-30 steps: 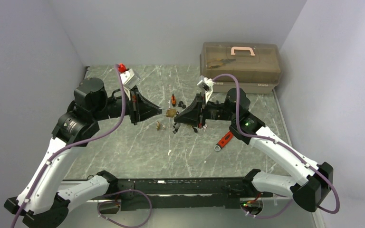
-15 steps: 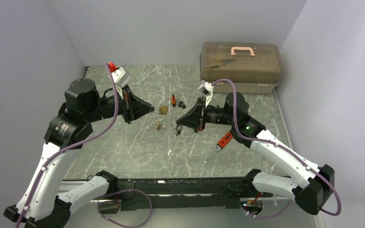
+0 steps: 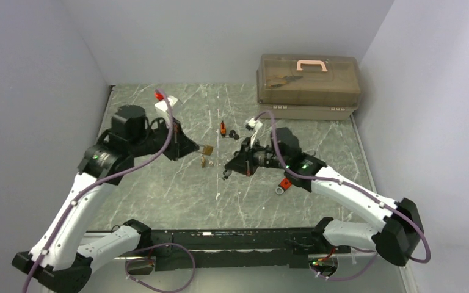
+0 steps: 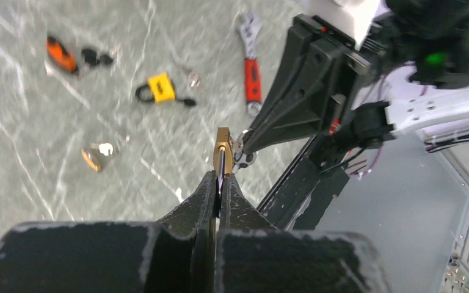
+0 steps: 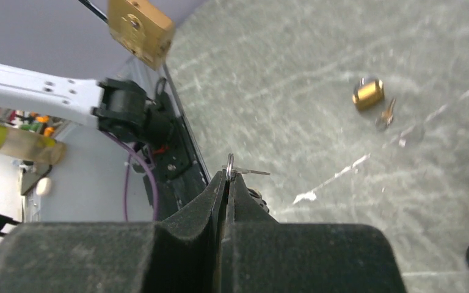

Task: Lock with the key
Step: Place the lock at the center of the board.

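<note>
Grey-green marble table point(image 3: 159, 189) carries everything. A translucent brown toolbox point(image 3: 308, 82) with a pink handle sits well beyond the right gripper point(image 5: 227, 183), off to its right against the back wall.

The left gripper point(image 4: 220, 183) has its fingers pressed together on a brass padlock point(image 4: 223, 143), which is held edge-on above the table and sticks out past the fingertips. Facing it, the right gripper is squeezed onto a key ring point(image 5: 230, 165), and a thin key point(image 5: 253, 172) juts sideways from the ring. The key and the held padlock are apart, with the padlock up and to the left of the right gripper's tips.

A red wrench point(image 4: 251, 79) lies on the marble back along the right arm, behind its gripper. A yellow padlock point(image 4: 160, 87) rests ahead of the left gripper's tips, slightly to their left. A small brass lock point(image 5: 367, 93) with keys lies ahead and right of the right gripper. An orange object point(image 4: 60, 54) sits farther off, at the left gripper's far left.
</note>
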Controlling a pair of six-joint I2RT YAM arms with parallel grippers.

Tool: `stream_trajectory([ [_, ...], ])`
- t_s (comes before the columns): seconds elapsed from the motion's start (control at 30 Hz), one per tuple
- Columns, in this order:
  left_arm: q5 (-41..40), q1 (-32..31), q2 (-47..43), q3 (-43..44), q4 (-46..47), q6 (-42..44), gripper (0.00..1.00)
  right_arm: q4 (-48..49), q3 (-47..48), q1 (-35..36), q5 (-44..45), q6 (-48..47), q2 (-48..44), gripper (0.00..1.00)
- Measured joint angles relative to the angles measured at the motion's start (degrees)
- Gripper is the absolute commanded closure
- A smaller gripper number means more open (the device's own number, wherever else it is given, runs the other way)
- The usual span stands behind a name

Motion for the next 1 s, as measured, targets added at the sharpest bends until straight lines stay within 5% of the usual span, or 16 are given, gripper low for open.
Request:
stream_trajectory([
  [0.27, -10.86, -7.26, 4.02, -16.55, 2.16, -3.45, 0.98, -2.54, -4.90, 9.35, 15.26, 5.55, 9.35, 1.00],
  [0.67, -16.61, -13.44, 13.99, -28.92, 14.86, -11.78, 0.90, 2.78, -10.67, 9.53, 24.90, 13.92, 17.33, 1.00],
  [0.77, -16.90, -14.10, 17.16, -29.18, 16.50, -12.68, 0.82, 4.42, -11.15, 9.53, 25.14, 14.99, 18.49, 0.99],
  [1.0, -17.81, -14.38, 19.23, -29.14, 17.99, -13.49, 0.56, 6.95, -11.28, 9.49, 25.59, 16.35, 19.71, 0.75],
])
